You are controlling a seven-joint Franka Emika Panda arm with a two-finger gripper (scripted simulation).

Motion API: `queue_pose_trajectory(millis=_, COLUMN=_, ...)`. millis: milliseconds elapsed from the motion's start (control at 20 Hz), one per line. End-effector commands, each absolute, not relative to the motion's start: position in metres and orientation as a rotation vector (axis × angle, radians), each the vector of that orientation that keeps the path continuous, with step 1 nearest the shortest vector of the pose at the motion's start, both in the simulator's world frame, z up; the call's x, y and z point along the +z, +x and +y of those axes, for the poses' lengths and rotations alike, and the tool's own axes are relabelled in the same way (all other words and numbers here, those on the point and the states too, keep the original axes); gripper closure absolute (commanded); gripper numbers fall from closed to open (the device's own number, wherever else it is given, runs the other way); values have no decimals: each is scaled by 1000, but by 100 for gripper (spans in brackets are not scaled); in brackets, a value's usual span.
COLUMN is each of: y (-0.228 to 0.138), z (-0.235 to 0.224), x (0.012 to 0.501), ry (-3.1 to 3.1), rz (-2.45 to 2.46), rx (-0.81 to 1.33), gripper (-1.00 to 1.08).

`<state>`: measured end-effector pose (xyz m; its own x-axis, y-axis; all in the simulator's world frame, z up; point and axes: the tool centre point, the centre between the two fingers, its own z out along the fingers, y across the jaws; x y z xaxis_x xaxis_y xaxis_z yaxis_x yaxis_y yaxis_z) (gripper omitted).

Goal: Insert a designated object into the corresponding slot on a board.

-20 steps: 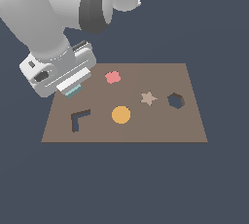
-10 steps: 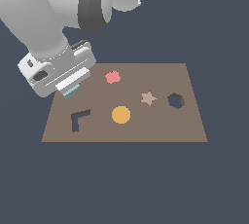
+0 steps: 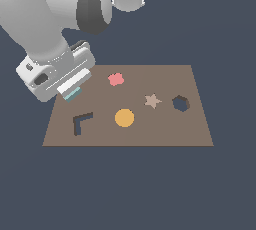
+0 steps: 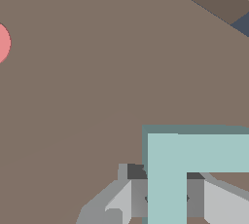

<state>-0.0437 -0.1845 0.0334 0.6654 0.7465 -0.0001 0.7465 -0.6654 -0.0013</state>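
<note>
**Teal L-block held above the board's near-left corner**

The gripper [image 4: 167, 196] is clenched on the teal L-block [image 4: 194, 167]; in the wrist view its grey fingers [image 4: 138, 196] press one arm of the piece from either side. In the exterior view only a sliver of the teal L-block [image 3: 73, 94] shows beneath the white hand of the arm, hanging over the board [image 3: 165, 131] near the edge at the exterior view's left.

The piece is a pale blue-green right angle with two flat, even arms and sharp corners. It is clear of the surface, not seated in anything.

Just beside it, toward the near edge, lies the L-shaped slot [image 3: 81, 122], a dark angular recess; one arm of that slot [image 4: 219, 1] shows at the corner of the wrist view, well apart from the held block. Nothing lies between block and slot.

Farther out on the board are one pink blob [image 3: 116, 79], one orange disc [image 3: 124, 118], one tan star [image 3: 152, 101] and one dark hexagonal hole [image 3: 181, 103], each apart from the others. The bulky arm hides the board's far-left corner.
</note>
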Motion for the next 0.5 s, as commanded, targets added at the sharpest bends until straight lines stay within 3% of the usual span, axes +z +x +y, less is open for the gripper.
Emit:
queue_pose_trajectory(millis=0, y=-42, z=-187, x=34, ry=-2839, rz=-1345, rx=1, gripper=108)
queue_pose_trajectory(millis=450, y=-33, z=-201, x=34, ry=-2665, rz=-1663, rx=1, gripper=108)
